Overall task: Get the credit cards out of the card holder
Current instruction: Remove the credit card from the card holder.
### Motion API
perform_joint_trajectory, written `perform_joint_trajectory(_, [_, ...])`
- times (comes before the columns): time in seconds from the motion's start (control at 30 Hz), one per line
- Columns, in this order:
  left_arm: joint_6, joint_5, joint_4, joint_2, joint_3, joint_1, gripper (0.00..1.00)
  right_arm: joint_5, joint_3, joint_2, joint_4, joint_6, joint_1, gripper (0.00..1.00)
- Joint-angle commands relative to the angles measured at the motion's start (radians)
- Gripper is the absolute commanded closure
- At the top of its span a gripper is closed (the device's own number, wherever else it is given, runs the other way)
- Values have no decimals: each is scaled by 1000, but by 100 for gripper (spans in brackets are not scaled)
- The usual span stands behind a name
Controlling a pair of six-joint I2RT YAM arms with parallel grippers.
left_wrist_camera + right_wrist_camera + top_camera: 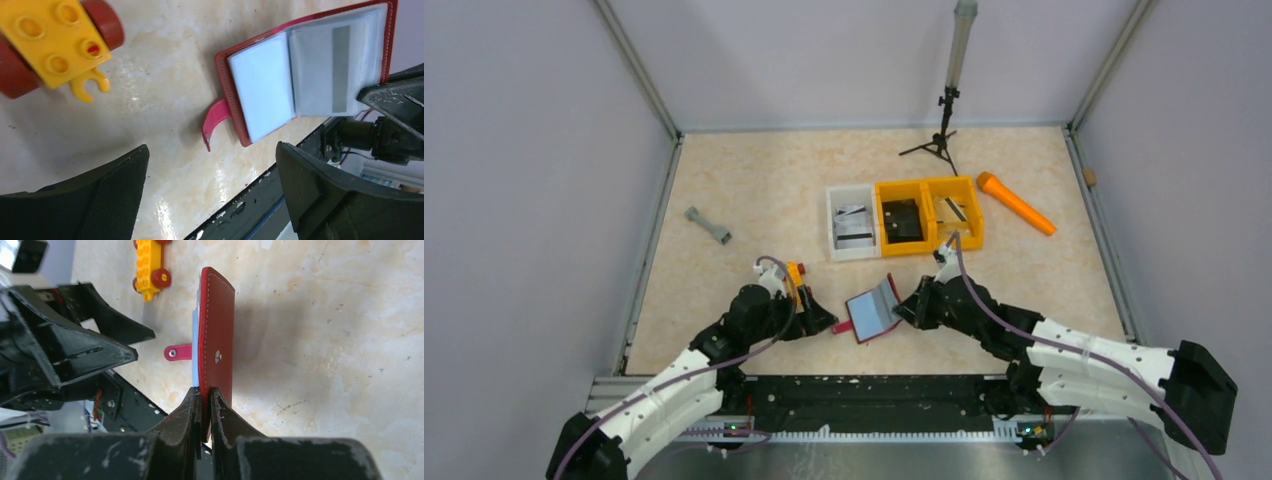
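Observation:
The dark red card holder (872,312) lies open near the table's front edge, its strap tab (214,122) pointing toward my left gripper. Its pale inner pockets (262,90) face up, and one holds a credit card with a grey stripe (330,70). My right gripper (206,392) is shut on the edge of the holder's right flap (217,330) and holds that flap raised. My left gripper (211,150) is open and empty just left of the strap, close above the table. More cards (854,225) lie in the white bin.
A red-and-yellow toy block (795,275) sits beside my left gripper. A white bin (833,225) and two joined yellow bins (924,185) stand behind the holder; one yellow bin holds a black square object (902,218). An orange tool (1016,203), a grey piece (708,225) and a tripod (941,130) lie farther back.

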Motion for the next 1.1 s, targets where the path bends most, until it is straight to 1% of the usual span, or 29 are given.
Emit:
perform_joint_trajectory(0.0, [-87,156,260,-86,-124,86,1,-67,-56,-96,121,115,-49,100])
perform_joint_trajectory(0.17, [-106,206,365,-95,-152,95,1,-131,-109,-196,199,196,-89,100])
perform_joint_trajectory(0.23, [-120,214,394,-105,-149,97,1,-158,-105,-227,207,225,-103,100])
perform_joint_trajectory(0.37, [-144,224,434,-131,-135,104,1,-181,-36,-267,167,234,-106,100])
perform_joint_trajectory(0.57, [-162,236,457,-158,-110,122,1,-218,68,-271,139,228,-107,100])
perform_joint_trajectory(0.63, [-196,254,507,-158,-116,127,1,-235,85,-270,144,235,-105,100])
perform_joint_trajectory(0.83, [-314,346,744,-104,-138,127,2,-276,86,-263,190,258,-107,100])
perform_joint_trajectory(0.9, [-331,356,788,-96,-133,127,8,-283,89,-247,191,241,-106,100])
perform_joint_trajectory(0.93, [-331,357,784,-91,-124,127,13,-285,90,-238,192,235,-106,100])
perform_joint_trajectory(1.0, [-315,370,765,-73,-100,127,35,-297,92,-212,201,219,-105,100])
perform_joint_trajectory(1.07, [-284,385,719,-42,-65,128,55,-312,97,-180,214,197,-107,100])
